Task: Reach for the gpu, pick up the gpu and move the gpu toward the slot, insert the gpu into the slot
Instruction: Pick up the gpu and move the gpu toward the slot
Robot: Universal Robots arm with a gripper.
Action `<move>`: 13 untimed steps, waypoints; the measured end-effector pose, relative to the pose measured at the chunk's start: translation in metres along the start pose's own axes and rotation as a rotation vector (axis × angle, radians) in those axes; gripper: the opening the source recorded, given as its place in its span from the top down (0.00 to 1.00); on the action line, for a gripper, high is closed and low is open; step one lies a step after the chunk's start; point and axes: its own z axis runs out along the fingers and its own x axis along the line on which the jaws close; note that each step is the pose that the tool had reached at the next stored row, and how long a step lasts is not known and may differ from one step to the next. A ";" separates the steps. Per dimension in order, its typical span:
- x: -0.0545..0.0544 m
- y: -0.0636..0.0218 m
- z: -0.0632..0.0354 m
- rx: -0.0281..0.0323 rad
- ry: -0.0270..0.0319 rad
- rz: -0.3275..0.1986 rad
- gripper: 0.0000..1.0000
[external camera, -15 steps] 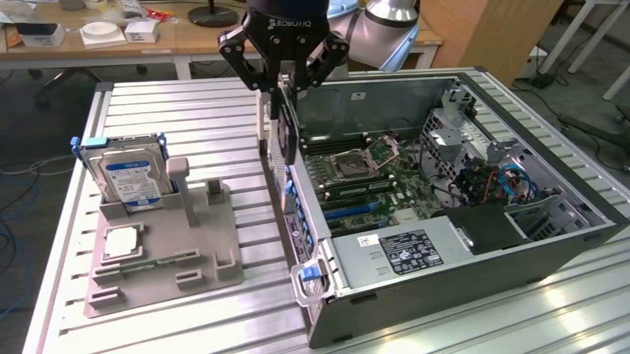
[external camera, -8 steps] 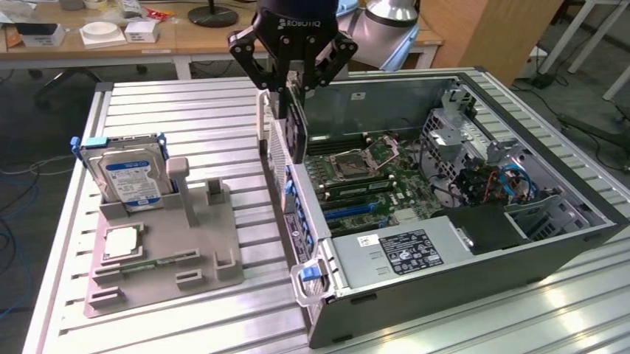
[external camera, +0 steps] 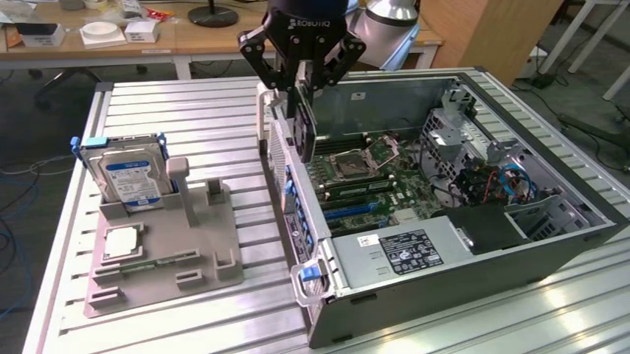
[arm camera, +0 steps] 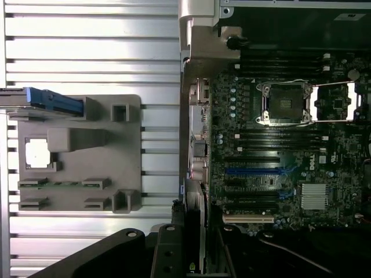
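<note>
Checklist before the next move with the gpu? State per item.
1. gpu clamped in the tool: ok, it hangs upright from the fingers.
2. gpu inside the open case, over the motherboard: not yet, it is still at the case's rear wall edge.
3. gpu seated: not ok, it is well above the board.
4. slot free: ok, nothing lies in or across it.
5. Card edge lined up with the slot: cannot tell.
6. cables away from the slot: ok, they sit at the far side of the case.
</note>
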 end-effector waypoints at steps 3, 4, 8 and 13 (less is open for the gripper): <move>-0.004 0.0000 0.0000 -0.0001 -0.0001 0.000 0.74; -0.005 0.0000 0.0000 0.0000 0.0000 0.000 0.74; -0.009 0.0001 -0.0001 0.0000 0.0000 0.000 0.74; -0.015 0.0001 -0.0001 0.0000 0.0000 0.000 0.74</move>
